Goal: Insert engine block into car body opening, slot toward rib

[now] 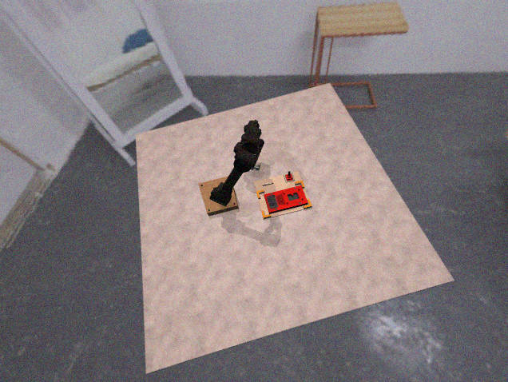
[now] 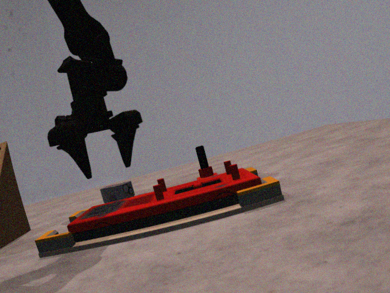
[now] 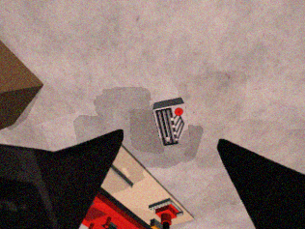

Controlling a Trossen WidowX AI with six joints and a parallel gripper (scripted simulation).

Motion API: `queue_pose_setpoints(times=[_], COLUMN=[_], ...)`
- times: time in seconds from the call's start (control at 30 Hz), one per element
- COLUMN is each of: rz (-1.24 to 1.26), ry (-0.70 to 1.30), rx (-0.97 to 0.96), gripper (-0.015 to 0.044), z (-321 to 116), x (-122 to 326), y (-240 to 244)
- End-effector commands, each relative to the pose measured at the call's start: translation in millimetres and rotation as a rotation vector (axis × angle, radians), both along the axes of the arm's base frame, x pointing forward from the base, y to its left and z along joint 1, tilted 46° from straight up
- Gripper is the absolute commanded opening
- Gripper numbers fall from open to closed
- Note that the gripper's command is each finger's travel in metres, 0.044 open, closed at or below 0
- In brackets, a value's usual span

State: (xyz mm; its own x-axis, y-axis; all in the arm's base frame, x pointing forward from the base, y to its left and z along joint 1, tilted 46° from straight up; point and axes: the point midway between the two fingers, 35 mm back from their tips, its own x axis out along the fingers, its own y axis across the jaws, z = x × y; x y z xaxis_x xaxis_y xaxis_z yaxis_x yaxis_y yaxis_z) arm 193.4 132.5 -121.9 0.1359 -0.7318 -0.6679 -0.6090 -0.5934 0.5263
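Observation:
The grey engine block (image 1: pixel 256 166) (image 2: pixel 117 192) (image 3: pixel 169 123) lies on the table behind the base board of the car body. Its top shows dark stripes and a red dot in the wrist view. The red car body (image 1: pixel 285 199) (image 2: pixel 141 201) (image 3: pixel 99 210) lies on the board between orange-topped corner blocks, with dark openings in its top. My gripper (image 2: pixel 108 172) (image 3: pixel 169 138) is open and empty, high above the table. In the wrist view the engine block shows between and beyond the fingertips. In the top view the arm hides the fingers.
A red piece with an upright black peg (image 1: pixel 288 177) (image 2: pixel 202 157) (image 3: pixel 165 214) stands on the pale board (image 1: pixel 277 181) (image 3: pixel 140 179), behind the car body. The arm's brown base block (image 1: pixel 207 192) (image 2: pixel 12 201) (image 3: pixel 16 86) is to the left of the board.

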Motion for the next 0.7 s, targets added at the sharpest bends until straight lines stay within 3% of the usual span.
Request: queue_pose_setpoints(times=[0.0, 0.2, 0.67], rz=[0.063, 0.165, 0.168], ry=[0.098, 0.250, 0.255], rx=[0.010, 0.016, 0.015], gripper=[0.0440, 0.0440, 0.0440], z=[2.8, 5.1, -6.8], x=[2.6, 4.1, 6.2], y=[3.4, 4.7, -6.0])
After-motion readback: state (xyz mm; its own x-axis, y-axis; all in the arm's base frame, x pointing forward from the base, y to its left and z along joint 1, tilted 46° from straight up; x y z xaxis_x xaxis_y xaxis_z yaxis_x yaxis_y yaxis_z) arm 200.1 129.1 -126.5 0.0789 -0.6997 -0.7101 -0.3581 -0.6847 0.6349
